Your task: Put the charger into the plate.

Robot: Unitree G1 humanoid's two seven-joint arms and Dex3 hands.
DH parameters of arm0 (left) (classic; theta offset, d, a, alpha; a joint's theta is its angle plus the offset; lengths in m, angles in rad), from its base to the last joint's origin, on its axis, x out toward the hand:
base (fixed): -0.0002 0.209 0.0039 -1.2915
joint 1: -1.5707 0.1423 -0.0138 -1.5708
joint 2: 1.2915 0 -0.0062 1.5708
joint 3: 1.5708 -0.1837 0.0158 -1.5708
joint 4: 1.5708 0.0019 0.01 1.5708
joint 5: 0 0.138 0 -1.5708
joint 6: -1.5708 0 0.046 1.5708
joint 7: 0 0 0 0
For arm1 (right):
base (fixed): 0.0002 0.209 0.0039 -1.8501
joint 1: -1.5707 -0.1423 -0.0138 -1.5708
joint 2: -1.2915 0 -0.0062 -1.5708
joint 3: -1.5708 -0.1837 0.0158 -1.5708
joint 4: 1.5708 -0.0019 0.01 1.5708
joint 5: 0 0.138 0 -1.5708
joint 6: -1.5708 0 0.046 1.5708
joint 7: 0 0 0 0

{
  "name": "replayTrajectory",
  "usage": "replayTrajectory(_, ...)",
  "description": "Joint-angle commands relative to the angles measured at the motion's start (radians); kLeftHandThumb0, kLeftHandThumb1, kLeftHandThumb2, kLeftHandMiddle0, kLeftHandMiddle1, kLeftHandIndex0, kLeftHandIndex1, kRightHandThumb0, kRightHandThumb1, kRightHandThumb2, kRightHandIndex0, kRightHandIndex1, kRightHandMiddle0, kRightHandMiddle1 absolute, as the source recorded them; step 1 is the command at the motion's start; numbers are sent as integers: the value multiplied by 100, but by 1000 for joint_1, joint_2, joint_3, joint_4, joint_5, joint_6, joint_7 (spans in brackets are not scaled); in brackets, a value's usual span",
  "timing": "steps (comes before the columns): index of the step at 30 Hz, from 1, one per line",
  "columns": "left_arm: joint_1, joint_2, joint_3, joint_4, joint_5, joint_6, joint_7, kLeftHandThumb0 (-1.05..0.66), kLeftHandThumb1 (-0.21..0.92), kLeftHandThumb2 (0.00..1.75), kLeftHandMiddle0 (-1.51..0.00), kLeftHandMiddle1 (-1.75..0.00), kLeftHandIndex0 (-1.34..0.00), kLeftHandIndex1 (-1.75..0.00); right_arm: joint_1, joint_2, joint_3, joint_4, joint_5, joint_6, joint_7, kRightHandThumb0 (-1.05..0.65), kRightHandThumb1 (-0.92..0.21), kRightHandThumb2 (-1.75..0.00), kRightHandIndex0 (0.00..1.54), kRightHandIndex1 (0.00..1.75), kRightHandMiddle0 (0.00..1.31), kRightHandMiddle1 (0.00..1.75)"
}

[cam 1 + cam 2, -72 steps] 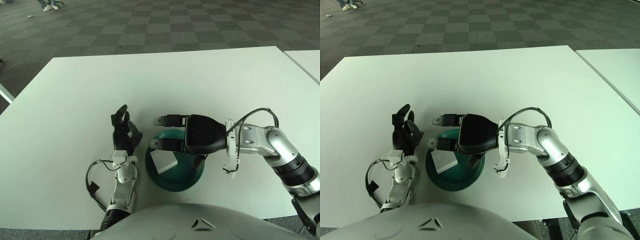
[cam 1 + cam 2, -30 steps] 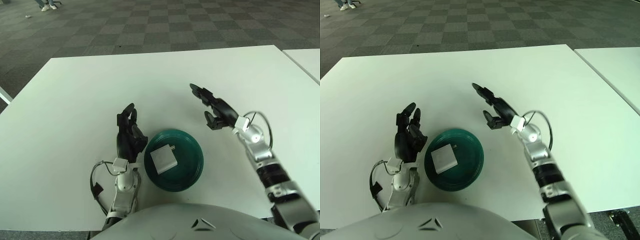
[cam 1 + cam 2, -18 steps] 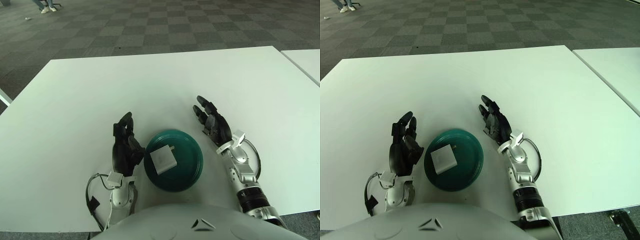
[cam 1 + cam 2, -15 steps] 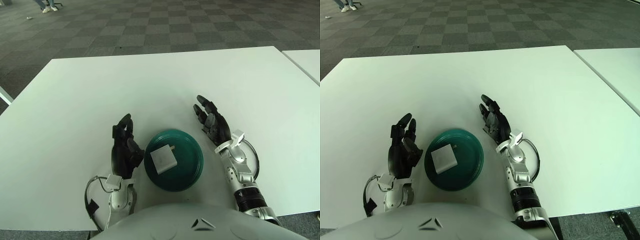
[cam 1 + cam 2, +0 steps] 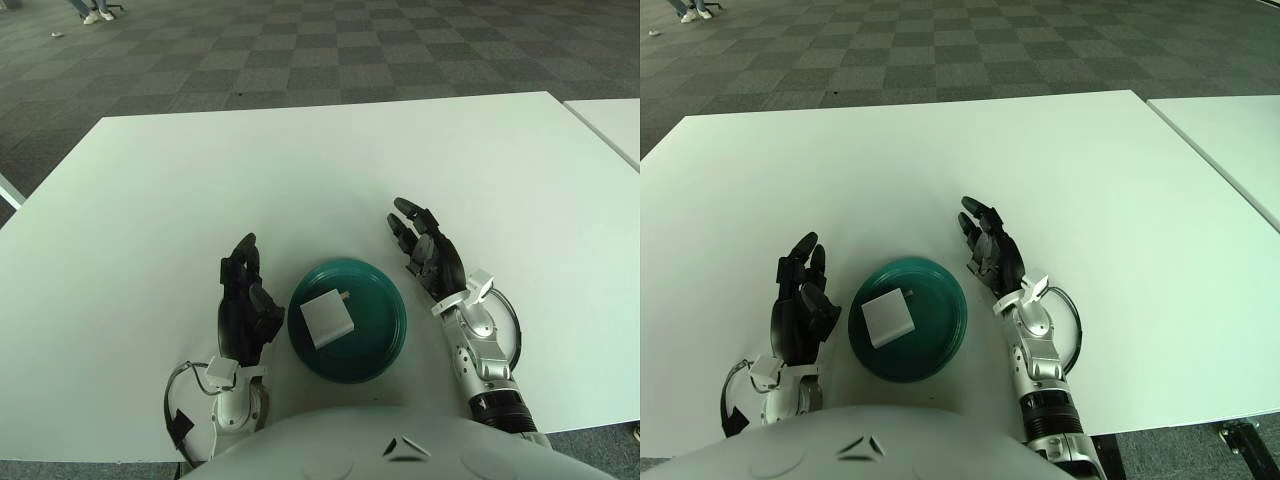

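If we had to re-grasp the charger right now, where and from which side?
Pinch the charger across its two long flat sides, coming from above. It lies flat inside the green plate, whose raised rim blocks a low sideways approach. Avoid the far end, where its prongs stick out. The right hand, open beside the plate, looks well placed.

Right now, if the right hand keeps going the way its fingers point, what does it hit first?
Probably nothing. The right hand, open beside the plate, points up and away across bare table. The charger and left hand lie off that line.
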Motion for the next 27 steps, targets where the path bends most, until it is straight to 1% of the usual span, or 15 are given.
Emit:
replayTrajectory(1, 75, -1, 15, 73, -38, 29, -21, -94, 92, 104, -18, 0, 0, -60, 60, 11, 8, 18, -12, 8, 12, -91, -92, -98, 18, 3, 0, 66)
replayTrajectory(5, 80, -1, 18, 63, -43, 38, -35, -92, 92, 104, -18, 0, 0, -59, 82, 17, 2, 47, 4, -11, 42, -90, -92, -97, 17, 2, 0, 65)
replayTrajectory(9, 85, -3, 16, 48, -35, 47, -40, -91, 92, 104, -17, 0, 0, -56, 74, 34, -20, 115, 28, -49, 72, -89, -92, -97, 16, 1, 0, 61)
replayTrajectory(11, 89, -1, 17, 42, -25, 47, -40, -91, 92, 104, -16, 0, 0, -54, 36, 52, -49, 201, 40, -85, 82, -89, -92, -96, 17, 1, 0, 58)
replayTrajectory(14, 92, 0, 17, 36, -15, 49, -37, -91, 92, 104, -16, 0, 0, -53, -25, 62, -99, 326, 54, -121, 97, -89, -92, -96, 17, 2, 0, 56)
replayTrajectory(17, 92, 3, 18, 38, -17, 49, -41, -91, 92, 104, -16, 0, 0, -51, -57, 71, -151, 416, 79, -137, 107, -89, -92, -94, 19, 2, 0, 58)
replayTrajectory(21, 93, 7, 21, 38, -24, 50, -46, -91, 92, 104, -16, 0, 0, -51, -72, 82, -178, 459, 80, -159, 121, -90, -92, -94, 21, 3, 0, 61)
replayTrajectory(23, 82, 9, 26, 50, -29, 49, -48, -91, 92, 104, -16, 0, 0, -52, -85, 85, -198, 496, 75, -187, 124, -90, -92, -93, 22, 3, 0, 61)
replayTrajectory(26, 57, 12, 39, 78, -25, 50, -43, -91, 92, 104, -17, -1, 0, -53, -92, 102, -220, 525, 56, -242, 97, -90, -92, -93, 22, 3, 0, 61)
replayTrajectory(27, 43, 12, 44, 92, -20, 52, -37, -91, 92, 103, -17, -1, 0, -54, -93, 115, -229, 533, 53, -274, 87, -90, -92, -93, 22, 3, 0, 61)
